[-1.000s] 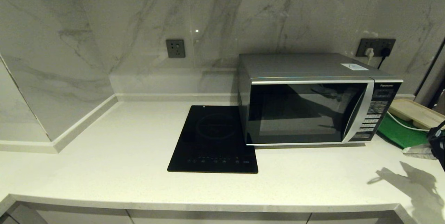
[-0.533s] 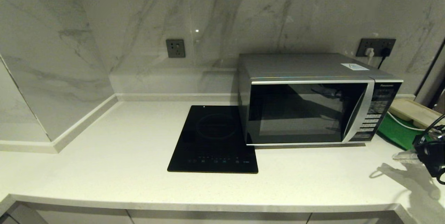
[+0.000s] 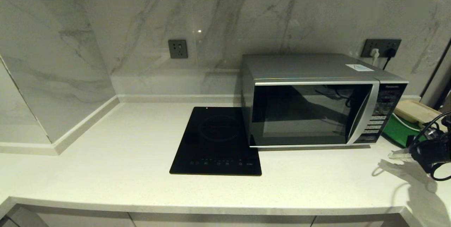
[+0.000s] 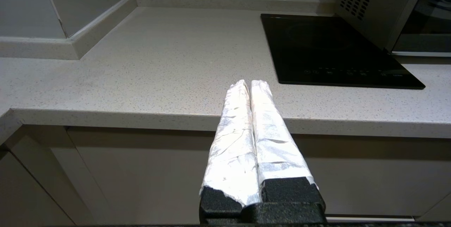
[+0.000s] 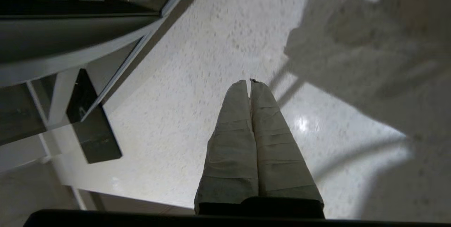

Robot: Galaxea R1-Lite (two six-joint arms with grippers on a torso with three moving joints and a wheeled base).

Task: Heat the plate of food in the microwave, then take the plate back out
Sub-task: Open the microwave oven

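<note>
The pale speckled stone countertop (image 3: 123,163) runs wide from the marble side wall at the left to the right edge of the head view, with a rounded near edge above the cabinet fronts. Its left half and the whole near strip lie bare. The flat black induction cooktop (image 3: 216,142) sits near the middle, its right edge tucked against the boxy silver-grey microwave (image 3: 317,103).

The microwave stands at the right rear, its long side running left to right and its dark glass door facing the near edge, closed. The curved silver handle strip (image 3: 364,114) and the black button panel (image 3: 382,114) are at its right end. The lilac plate of food shows in no view; the dark glass does not reveal whether it is inside.

To the right of the microwave lie a green tray (image 3: 400,132) and, on it, a beige compartment tray (image 3: 414,110), which narrows the room there.

The right gripper (image 3: 396,154) enters from the right edge, low over the countertop near the microwave's near right corner, pointing left. The right wrist view shows its taped fingers (image 5: 230,139) pressed together, holding nothing. Only the left wrist view shows the left gripper (image 4: 251,83), out before the counter's near edge, its foil-wrapped fingers also together and empty.
</note>
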